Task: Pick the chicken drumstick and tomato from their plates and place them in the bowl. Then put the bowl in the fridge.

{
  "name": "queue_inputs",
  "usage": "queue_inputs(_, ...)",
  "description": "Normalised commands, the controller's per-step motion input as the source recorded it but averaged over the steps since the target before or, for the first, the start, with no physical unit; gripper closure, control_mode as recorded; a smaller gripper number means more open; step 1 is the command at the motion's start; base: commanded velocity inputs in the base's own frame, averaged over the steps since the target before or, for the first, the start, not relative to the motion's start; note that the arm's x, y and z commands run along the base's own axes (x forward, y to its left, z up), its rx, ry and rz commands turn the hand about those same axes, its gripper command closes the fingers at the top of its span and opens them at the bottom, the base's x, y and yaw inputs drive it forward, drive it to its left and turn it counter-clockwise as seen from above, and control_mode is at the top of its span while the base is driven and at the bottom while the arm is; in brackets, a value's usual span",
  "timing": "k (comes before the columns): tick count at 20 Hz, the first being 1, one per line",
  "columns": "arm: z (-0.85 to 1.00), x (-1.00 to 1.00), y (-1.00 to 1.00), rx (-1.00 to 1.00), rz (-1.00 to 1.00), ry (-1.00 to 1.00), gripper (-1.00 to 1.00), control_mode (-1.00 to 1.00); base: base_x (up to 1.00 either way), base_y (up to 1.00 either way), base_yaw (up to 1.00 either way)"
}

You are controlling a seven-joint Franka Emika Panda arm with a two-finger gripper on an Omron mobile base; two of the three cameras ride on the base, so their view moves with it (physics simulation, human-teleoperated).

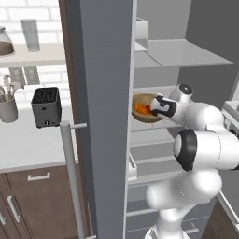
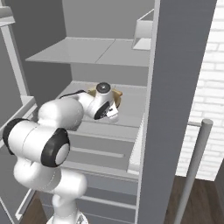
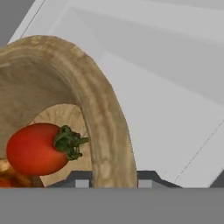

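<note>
Inside the open fridge (image 1: 105,116), the gripper (image 3: 114,178) pinches the wooden bowl (image 3: 103,127) by its rim over a shelf (image 3: 175,100), the tomato (image 3: 37,148) near the middle inside.

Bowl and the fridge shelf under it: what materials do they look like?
Round light-brown bowl: looks like matte wood, mottled grain along the rim. Pale grey fridge shelf: smooth, flat, uniform; plastic or frosted glass, can't tell which. The pincer straddles the bowl's rim.
</note>
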Motion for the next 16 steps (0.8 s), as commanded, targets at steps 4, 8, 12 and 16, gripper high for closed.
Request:
queue_inputs(4, -0.06, 0.39, 0.03, 0.00, 0.00, -0.02, -1.00, -1.00, 0.00, 0.00, 0.00)
queue_inputs(8, 0.13, 0.01, 0.00, 0.00, 0.00, -0.10, -1.00, -1.00, 0.00, 0.00, 0.00)
queue_inputs(12, 0.25, -0.18, 0.00, 0.00, 0.00, -0.15, -1.00, -1.00, 0.00, 0.00, 0.00)
queue_inputs(16, 0.37, -0.51, -0.02, 0.00, 0.00, -0.32, -1.00, -1.00, 0.00, 0.00, 0.00)
